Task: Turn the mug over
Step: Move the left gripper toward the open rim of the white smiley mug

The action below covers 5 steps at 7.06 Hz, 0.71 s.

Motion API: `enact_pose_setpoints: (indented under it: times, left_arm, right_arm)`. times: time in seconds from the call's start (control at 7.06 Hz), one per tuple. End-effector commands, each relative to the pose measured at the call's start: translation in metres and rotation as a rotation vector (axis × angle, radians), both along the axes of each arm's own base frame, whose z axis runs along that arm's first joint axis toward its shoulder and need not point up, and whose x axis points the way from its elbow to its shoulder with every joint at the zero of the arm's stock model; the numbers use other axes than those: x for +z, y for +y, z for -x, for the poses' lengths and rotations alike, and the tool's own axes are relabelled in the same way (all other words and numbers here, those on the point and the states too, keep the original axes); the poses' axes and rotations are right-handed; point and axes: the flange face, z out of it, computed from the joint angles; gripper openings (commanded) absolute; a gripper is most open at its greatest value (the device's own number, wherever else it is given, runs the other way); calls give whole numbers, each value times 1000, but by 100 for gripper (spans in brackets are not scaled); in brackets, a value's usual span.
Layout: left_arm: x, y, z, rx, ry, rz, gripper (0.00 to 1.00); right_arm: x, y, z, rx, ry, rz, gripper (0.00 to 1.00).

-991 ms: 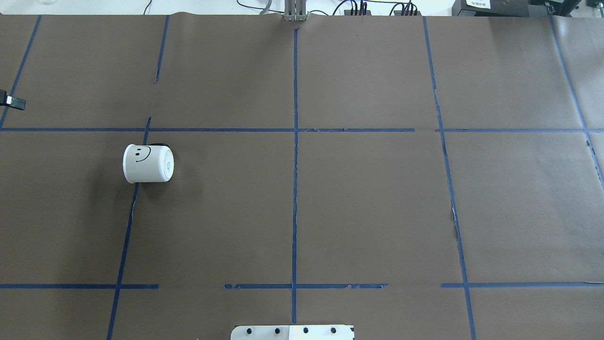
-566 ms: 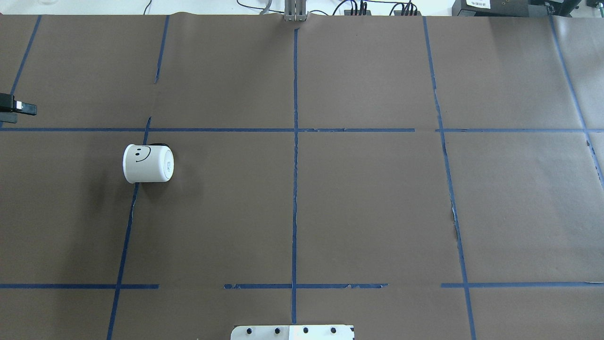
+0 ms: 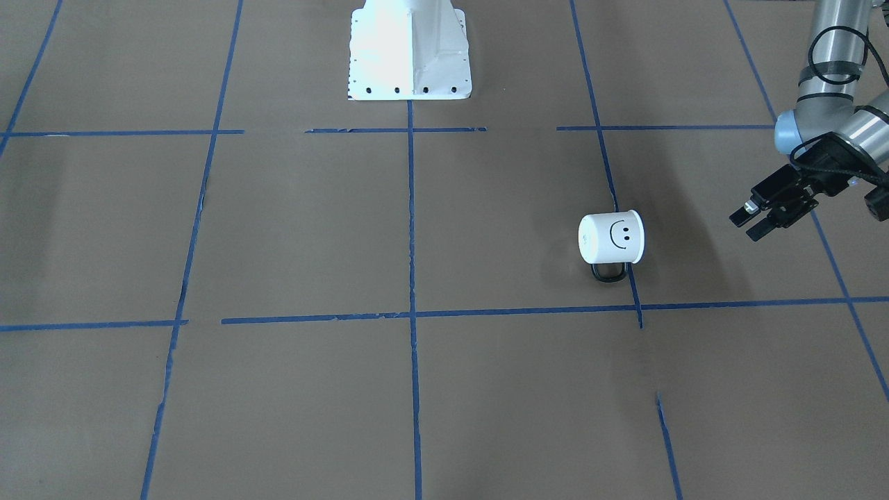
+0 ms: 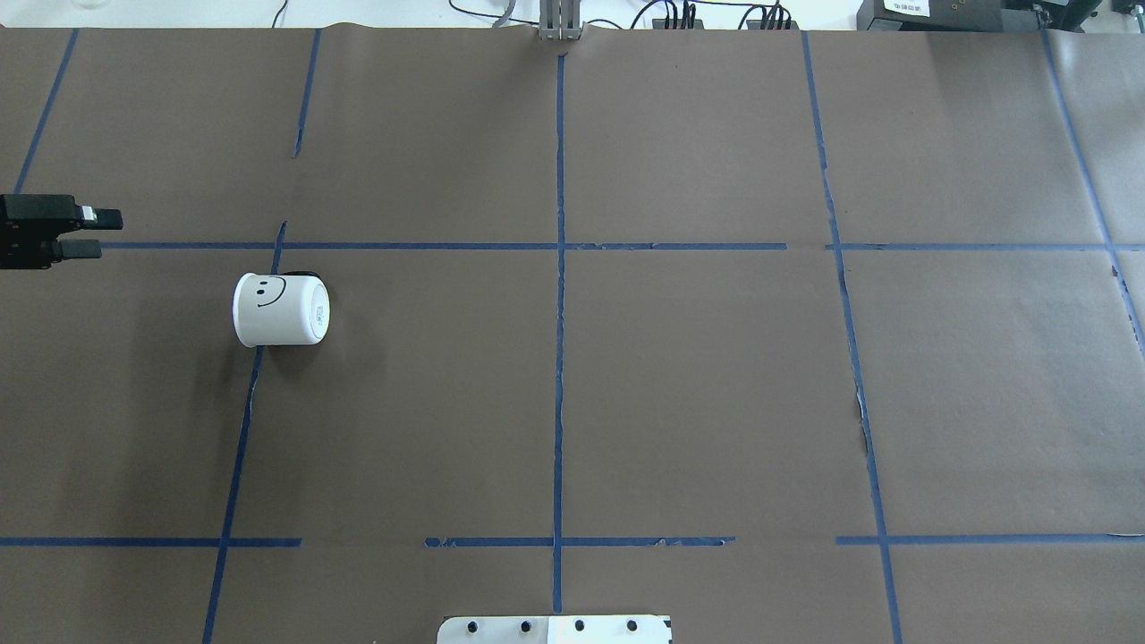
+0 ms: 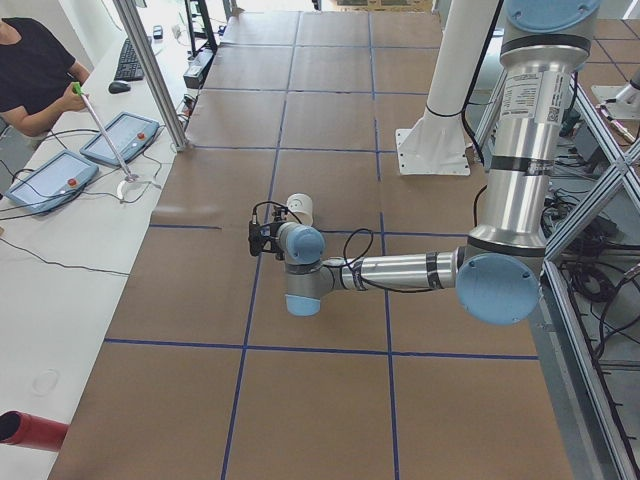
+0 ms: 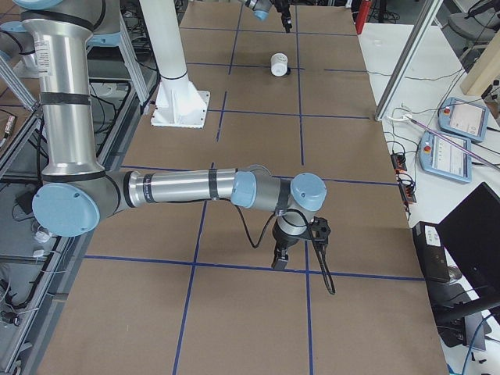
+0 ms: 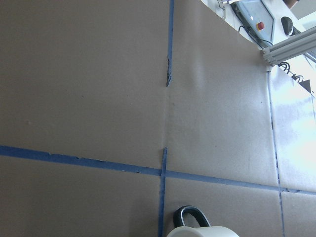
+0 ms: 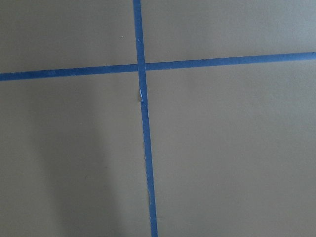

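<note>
We see table (image 4: 698, 385) covered in brown paper, gridded with blue tape lines (image 4: 560, 358), tape torn in places. At white side bench we note person in black shirt (image 5: 30, 70), grey control pendants with red buttons (image 5: 120, 137), black keyboard (image 5: 130, 60), red cylinder (image 5: 28, 430).

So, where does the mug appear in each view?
Front-facing: mug right of centre.
Overhead: mug in the left part, at mid height.
Exterior left: mug near the centre.
Exterior right: mug small, at top centre.
Left wrist: mug at the bottom edge, only a sliver and the handle.
Right wrist: not in it.
Shared landmark: the white base, in all four exterior views.
</note>
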Motion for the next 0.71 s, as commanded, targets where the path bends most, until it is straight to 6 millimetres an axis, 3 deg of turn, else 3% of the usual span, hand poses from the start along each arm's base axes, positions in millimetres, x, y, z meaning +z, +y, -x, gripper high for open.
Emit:
enact_pose_setpoints:
  times: [0.0, 0.14, 0.28, 0.42, 0.57]
  left_arm:
    - [0, 19, -40, -36, 92, -11, 100]
    - [-5, 30, -62, -20, 124, -25, 100]
    - [-20, 36, -95, 50, 135, -52, 100]
    - [-27, 50, -123, 178, 124, -74, 100]
    - [-27, 49, -128, 260, 64, -75, 100]
  right_arm:
    - [0, 0, 0, 0, 0, 0, 100]
    - [0, 0, 0, 0, 0, 0, 100]
    - [0, 0, 0, 0, 0, 0, 100]
    - [0, 0, 0, 0, 0, 0, 100]
    - [0, 0, 0, 0, 0, 0, 100]
